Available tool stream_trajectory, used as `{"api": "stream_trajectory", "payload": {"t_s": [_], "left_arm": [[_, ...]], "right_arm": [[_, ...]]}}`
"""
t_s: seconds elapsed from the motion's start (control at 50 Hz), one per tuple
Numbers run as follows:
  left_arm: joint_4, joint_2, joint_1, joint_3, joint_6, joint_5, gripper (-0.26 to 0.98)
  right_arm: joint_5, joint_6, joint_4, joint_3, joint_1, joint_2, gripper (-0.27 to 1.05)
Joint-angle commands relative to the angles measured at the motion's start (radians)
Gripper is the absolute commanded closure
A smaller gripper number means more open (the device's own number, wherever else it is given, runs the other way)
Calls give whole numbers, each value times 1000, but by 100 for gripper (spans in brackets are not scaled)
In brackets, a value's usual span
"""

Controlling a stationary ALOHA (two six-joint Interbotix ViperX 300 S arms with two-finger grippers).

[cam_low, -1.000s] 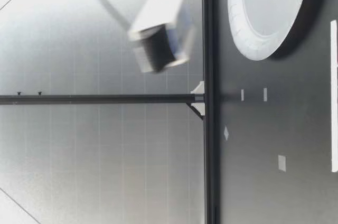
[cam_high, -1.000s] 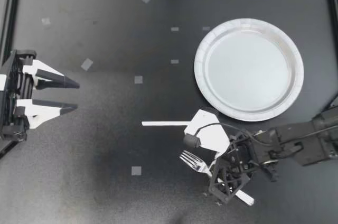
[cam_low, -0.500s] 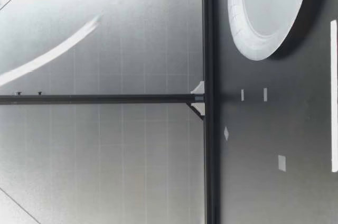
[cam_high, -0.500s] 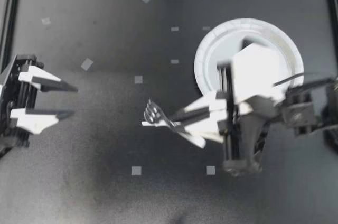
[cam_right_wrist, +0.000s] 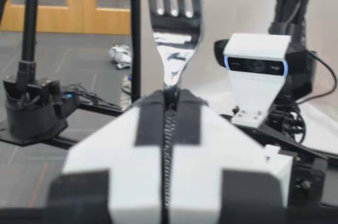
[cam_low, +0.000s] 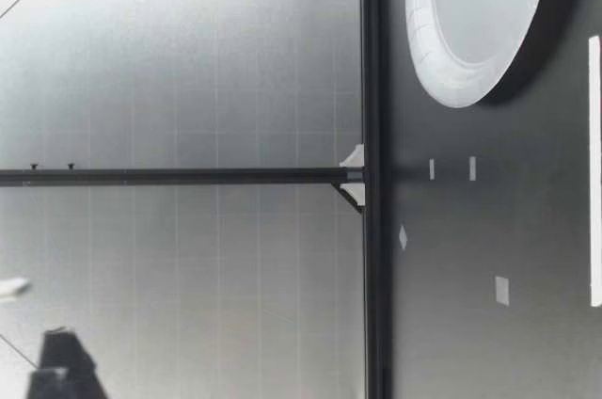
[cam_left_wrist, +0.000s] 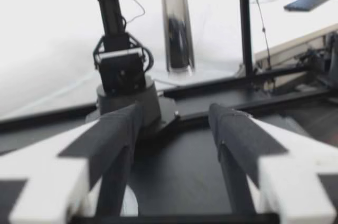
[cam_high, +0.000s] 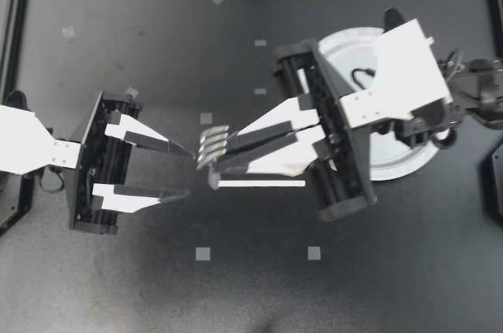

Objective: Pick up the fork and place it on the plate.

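**Fork held between the two arms, short of the plate**

Top view. The right end effector [cam_high: 222, 157] reaches in from the plate's side, its fingers pressed together and clamped on the handle of the metal fork [cam_high: 213, 144]. The tines point up. The left end effector's fingers stand apart with nothing between them. The tines lie just beside the tip of its upper finger. The fork is over the dark tabletop [cam_high: 157, 50], beside the white paper plate [cam_high: 409, 166] and not over it. The right arm covers much of the plate. A white strip [cam_high: 263, 184] lies on the tabletop under the right fingers, and two tape squares [cam_high: 203, 253] lie nearer the front edge.

Low view. The plate [cam_low: 425, 41] rests flat on the tabletop and carries nothing. The fork does not show here. A dark part of an arm [cam_low: 61, 366] shows high above the tabletop; which arm cannot be told.

Left wrist view. The two dark finger pads [cam_left_wrist: 119, 129] are spread, with bare tabletop between them.

Right wrist view. The fingers meet on the fork's neck, and the tines project upward. A white camera [cam_right_wrist: 256, 65] stands beyond.
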Motion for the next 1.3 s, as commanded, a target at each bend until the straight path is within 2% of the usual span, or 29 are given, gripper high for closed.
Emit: {"api": "stream_trajectory", "payload": {"t_s": [0.0,0.42,0.68,0.96,1.28], "left_arm": [[2,-14,-2,-23,-5,-15,18],[2,-2,-5,-31,-69,-20,19],[14,5,-46,-35,-84,-20,19],[14,49,-48,-64,-84,-18,19],[14,35,-48,-49,-94,-18,19]], "right_arm": [[-23,-2,14,-15,-8,9,89],[-77,-43,17,-51,-8,81,89],[-72,-61,17,-64,-15,92,89],[-81,-63,17,-74,-15,107,89],[-81,-63,15,-66,-15,87,89]]}}
